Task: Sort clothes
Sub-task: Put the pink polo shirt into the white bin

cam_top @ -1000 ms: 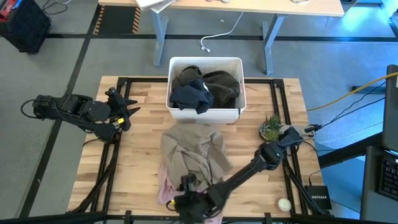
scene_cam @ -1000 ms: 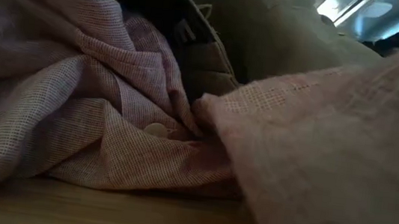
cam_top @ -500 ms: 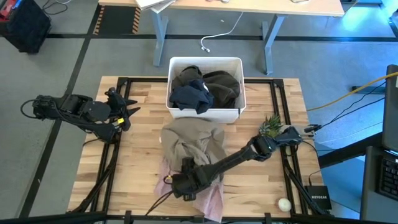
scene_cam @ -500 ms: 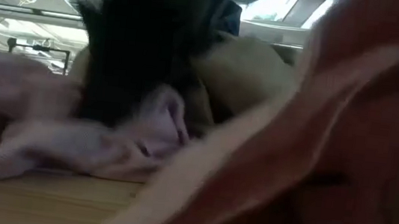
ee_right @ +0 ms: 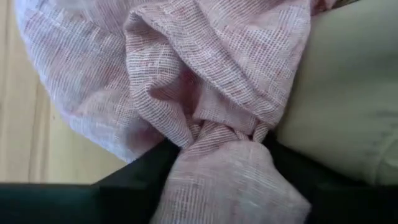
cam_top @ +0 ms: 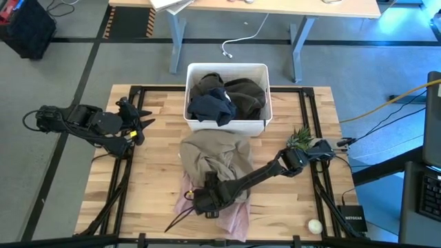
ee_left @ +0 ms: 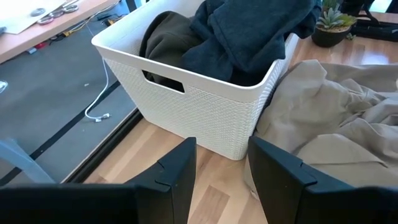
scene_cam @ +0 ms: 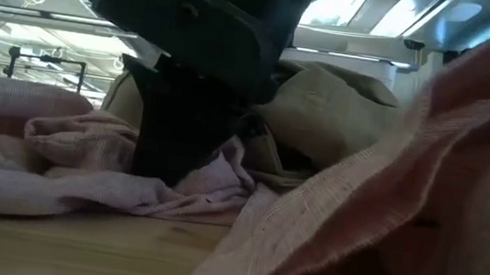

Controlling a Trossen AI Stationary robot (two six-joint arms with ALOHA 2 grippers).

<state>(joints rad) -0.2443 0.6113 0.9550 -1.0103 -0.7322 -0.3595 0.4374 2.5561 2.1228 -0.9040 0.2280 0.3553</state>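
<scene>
A pale pink garment (cam_top: 233, 218) lies crumpled near the table's front edge, partly under a khaki-beige garment (cam_top: 213, 157) heaped in the middle. My right gripper (ee_right: 217, 163) is down on the pink cloth, shut on a bunch of it; the low view shows it as a dark block (scene_cam: 180, 139) standing in the folds. A navy blue garment (cam_top: 210, 107) and a dark grey one (cam_top: 247, 93) lie in the white bin (cam_top: 227, 67) at the back. My left gripper (ee_left: 221, 168) waits open at the table's left, facing the bin, with nothing between its fingers. My right gripper pinches a gathered fold of the pink garment (ee_right: 214, 140) between its two fingers, coming steeply from above. Several layers are bunched between the fingers (ee_right: 146, 168). The rest of the cloth lies slack on the table around them.
A small potted plant (cam_top: 300, 141) stands at the table's right, beside my right arm. A small white round thing (cam_top: 315, 225) lies at the front right corner. Bare wood shows to the left of the clothes heap (cam_top: 155, 179).
My right gripper has gone from the table's near edge toward the clothes heap and down into the pink garment, tipping steeper as it went. A flap of the pink cloth now lies spread toward the near edge beside it.
</scene>
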